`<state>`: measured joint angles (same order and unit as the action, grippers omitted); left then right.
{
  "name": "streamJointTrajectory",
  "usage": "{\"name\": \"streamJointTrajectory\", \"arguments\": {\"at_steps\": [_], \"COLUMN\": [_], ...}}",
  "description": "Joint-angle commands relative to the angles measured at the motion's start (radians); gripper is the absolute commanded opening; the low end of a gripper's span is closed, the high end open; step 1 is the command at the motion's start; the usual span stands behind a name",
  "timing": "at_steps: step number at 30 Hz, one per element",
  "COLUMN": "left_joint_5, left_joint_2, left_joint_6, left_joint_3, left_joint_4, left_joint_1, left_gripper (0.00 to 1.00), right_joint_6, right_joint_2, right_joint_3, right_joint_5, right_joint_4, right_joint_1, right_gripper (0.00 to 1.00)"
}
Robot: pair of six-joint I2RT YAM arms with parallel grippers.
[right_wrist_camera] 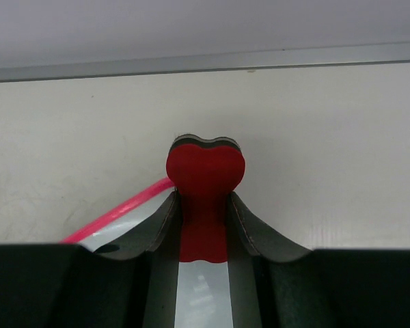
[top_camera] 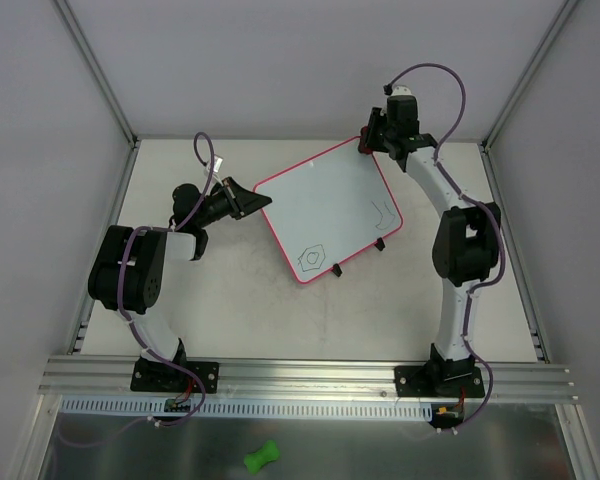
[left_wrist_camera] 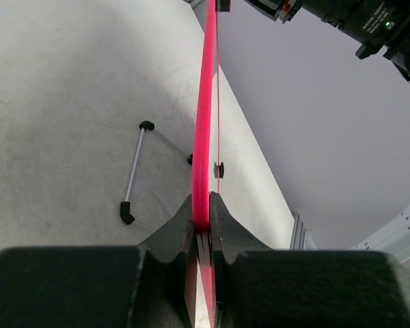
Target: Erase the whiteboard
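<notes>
Item under inspection: a large flat white whiteboard (top_camera: 325, 210) with a thin pink-red, rounded-corner frame, propped up near the middle of the pale grey counter (top_camera: 230, 320), turned askew to the counter's edges. Two small black feet (top_camera: 337, 270) project from its near edge. The board's left edge is raised off the counter. Markings on the surface: a dark hexagon outline (top_camera: 312, 256) at the near corner and a dark curved stroke (top_camera: 380, 215) toward the right corner. Left pincer (top_camera: 242, 200): clamped on the pink frame at the board's left edge; the left wrist view shows both fingers (left_wrist_camera: 174, 232) pressed against the frame, seen edge-on. Right pincer (top_camera: 365, 143): positioned at the board's far corner, clamped on a small red bone-shaped foam eraser (right_wrist_camera: 205, 171) with a dark backing layer; the eraser's lobed end protrudes beyond the fingertips, above the board's corner. Contact between eraser and board cannot be confirmed. A green bone-shaped object (top_camera: 262, 457) lies on the metal surface nearer than the arm bases.
</notes>
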<state>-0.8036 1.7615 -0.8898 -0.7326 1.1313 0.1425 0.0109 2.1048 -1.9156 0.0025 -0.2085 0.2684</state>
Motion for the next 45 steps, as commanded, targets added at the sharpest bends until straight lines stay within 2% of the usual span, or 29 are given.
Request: {"name": "streamJointTrajectory", "arguments": {"at_steps": [1,6,13,20,25,32,39,45], "left_joint_5": [-0.055,-0.054,-0.042,-0.04,-0.042,-0.042,-0.043,-0.049], "left_joint_2": [-0.002,0.0,-0.008,0.0,0.003,0.003,0.022,0.03], "left_joint_6": [0.153,0.149,0.147,0.137,0.134,0.13,0.091,0.072], "left_joint_3": [-0.014,-0.013,0.001,-0.001,-0.004,-0.004,0.001,0.005], "left_joint_4": [0.013,0.019,0.025,0.031,0.035,0.036,0.094,0.12], "left_joint_1": [0.017,0.017,0.017,0.017,0.017,0.017,0.019,0.019], "left_gripper": [0.0,0.0,0.0,0.0,0.0,0.0,0.0,0.0], "right_joint_6": [0.0,0.023,0.106,0.167,0.222,0.268,0.284,0.265], "right_joint_2": [-0.043,-0.147,-0.265,-0.315,-0.307,-0.305,-0.344,-0.347], "right_joint_3": [0.079,0.297,0.625,0.814,0.865,0.842,0.885,0.876], "right_joint_5": [0.036,-0.022,-0.076,-0.056,0.068,0.273,0.336,0.306], "right_joint_4": [-0.026,-0.011,0.135,0.192,0.161,0.006,-0.061,-0.066], "right_joint_1": [-0.018,-0.023,-0.021,-0.014,-0.001,0.012,0.022,0.023], "right_gripper": [0.0,0.0,0.0,0.0,0.0,0.0,0.0,0.0]}}
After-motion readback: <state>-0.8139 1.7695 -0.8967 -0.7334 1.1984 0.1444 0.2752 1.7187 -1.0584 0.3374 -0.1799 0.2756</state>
